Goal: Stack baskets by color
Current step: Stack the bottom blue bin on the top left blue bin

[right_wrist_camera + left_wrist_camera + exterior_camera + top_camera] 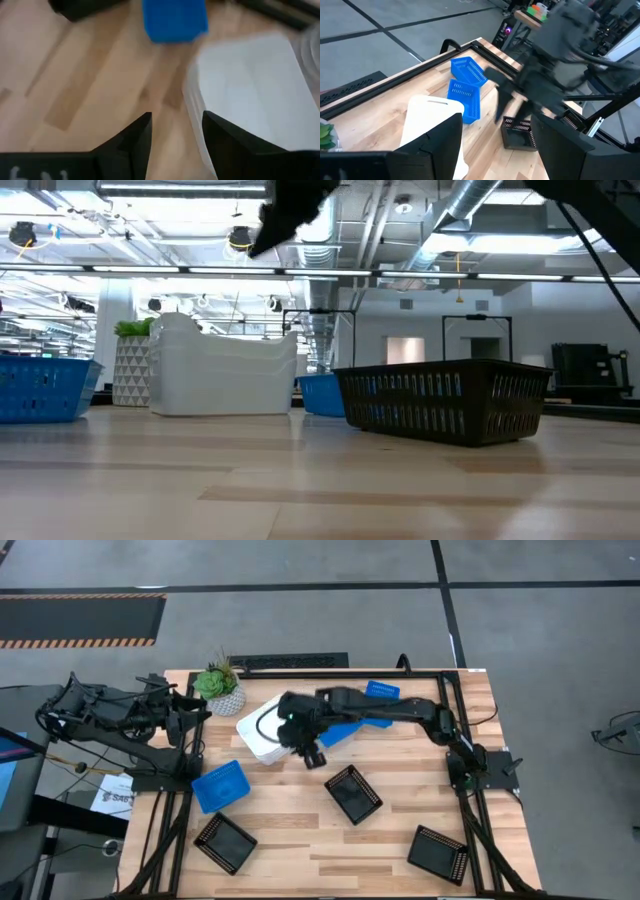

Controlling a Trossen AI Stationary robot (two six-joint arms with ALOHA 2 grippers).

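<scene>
The white baskets (262, 730) are gathered as one nested pile at the far centre of the table (400, 845), just right of the potted plant (220, 688); the white colour looks finished. The step in hand is judged to be a withdrawal from that pile toward the next basket. It is best done by lifting clear first, so the pile is not nudged, then approaching one rim squarely.

Two blue baskets (365, 708) lie just right of the pile, partly under the right arm; a third blue basket (219, 785) sits near left. Three black baskets (353, 793) are spread across the near side.

The right gripper (312, 755) is held above the pile's near-right edge, fingers parted, nothing gripped. The left gripper (495, 150) is parked at the far left, fingers about half open and empty.
</scene>
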